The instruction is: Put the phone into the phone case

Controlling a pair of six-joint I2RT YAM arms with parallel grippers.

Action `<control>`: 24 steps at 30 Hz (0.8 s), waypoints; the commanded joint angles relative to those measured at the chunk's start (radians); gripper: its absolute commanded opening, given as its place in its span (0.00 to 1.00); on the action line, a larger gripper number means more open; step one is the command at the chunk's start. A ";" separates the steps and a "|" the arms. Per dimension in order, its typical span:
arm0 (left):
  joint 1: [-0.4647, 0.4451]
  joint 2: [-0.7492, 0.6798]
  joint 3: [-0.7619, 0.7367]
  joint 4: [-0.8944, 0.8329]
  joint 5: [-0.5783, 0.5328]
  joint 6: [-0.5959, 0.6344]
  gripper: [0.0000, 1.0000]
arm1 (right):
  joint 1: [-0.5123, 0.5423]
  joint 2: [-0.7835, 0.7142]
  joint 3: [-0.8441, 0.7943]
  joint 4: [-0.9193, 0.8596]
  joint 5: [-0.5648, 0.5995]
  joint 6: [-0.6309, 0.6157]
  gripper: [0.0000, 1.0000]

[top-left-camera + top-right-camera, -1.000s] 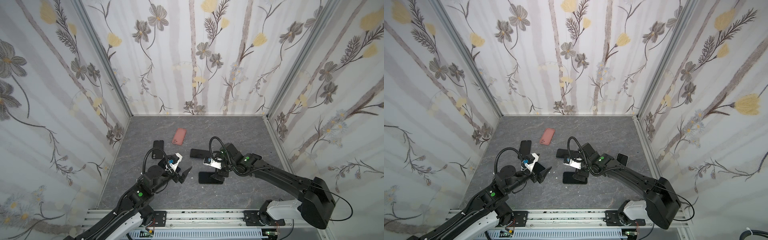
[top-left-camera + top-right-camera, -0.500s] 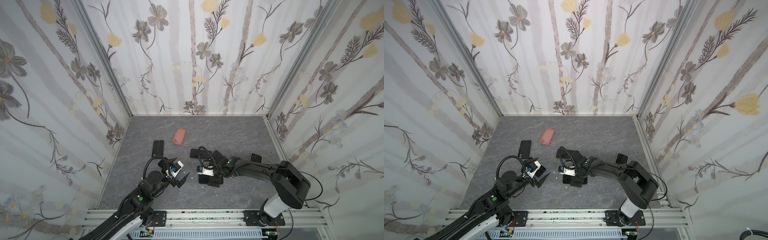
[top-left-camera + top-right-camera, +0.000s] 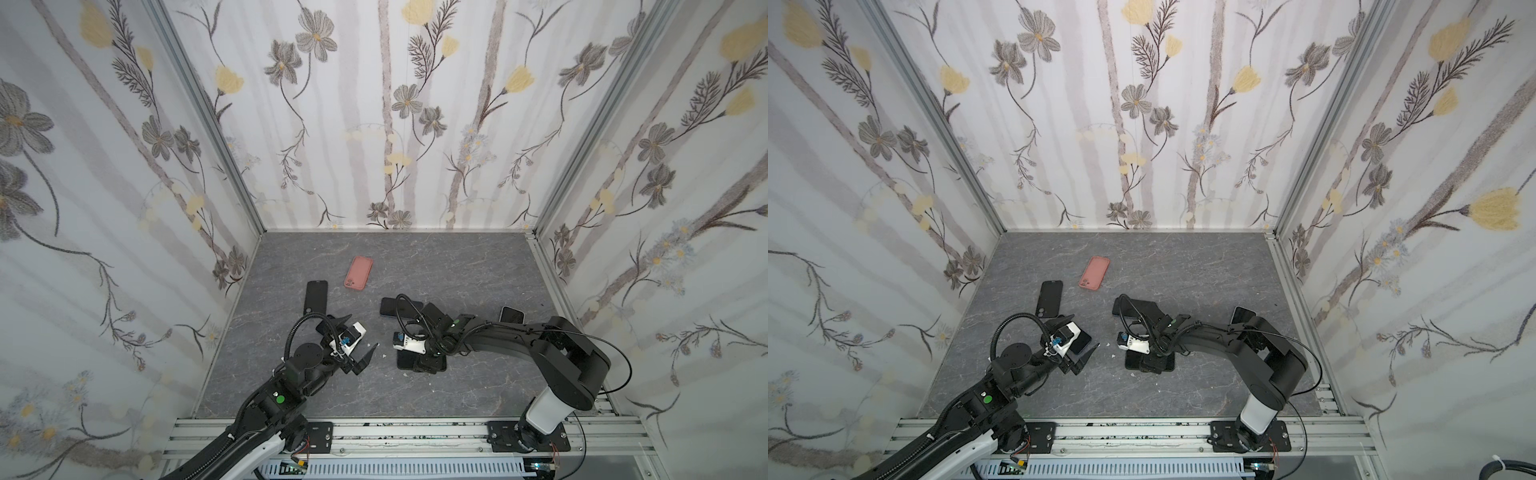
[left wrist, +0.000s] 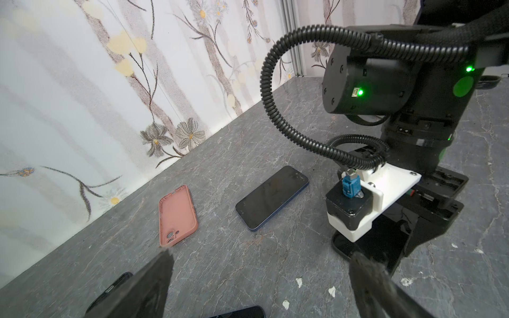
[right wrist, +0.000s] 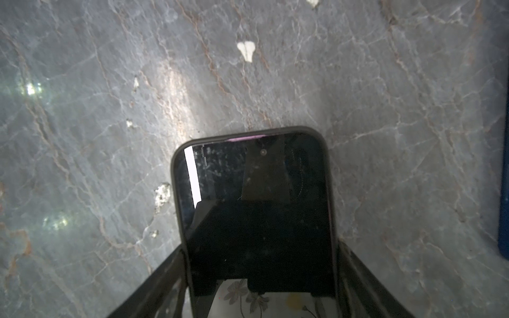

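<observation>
Right gripper (image 5: 260, 247) has dropped over the dark phone (image 5: 253, 192), lying well nearer than the pink case (image 3: 358, 272). Its fingers (image 5: 165, 280) flank the edges; clamped or not, can't tell. Left gripper (image 4: 260, 254), also nearer, hangs spread wide. One pink case, at least five dark handsets (image 4: 271, 196), two half-hidden under arms.

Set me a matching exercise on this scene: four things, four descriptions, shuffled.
Things:
1. pink case
2. left gripper
3. right gripper
4. blue-edged phone

Descriptions:
A. jaws on either side of a black phone
B. lies flat, dark screen up
C. lies with no phone in it
D. open, holding nothing

Pairs: 1-C, 2-D, 3-A, 4-B
</observation>
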 commanded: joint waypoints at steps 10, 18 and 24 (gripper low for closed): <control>0.001 -0.027 -0.004 0.011 -0.038 0.018 1.00 | -0.194 -0.070 -0.060 -0.068 0.228 0.155 0.65; 0.001 -0.025 -0.006 0.031 -0.054 0.021 1.00 | -0.339 -0.083 -0.012 -0.058 0.239 0.292 0.64; 0.002 -0.022 -0.008 0.028 -0.058 0.019 1.00 | -0.409 0.016 0.052 -0.042 0.253 0.408 0.64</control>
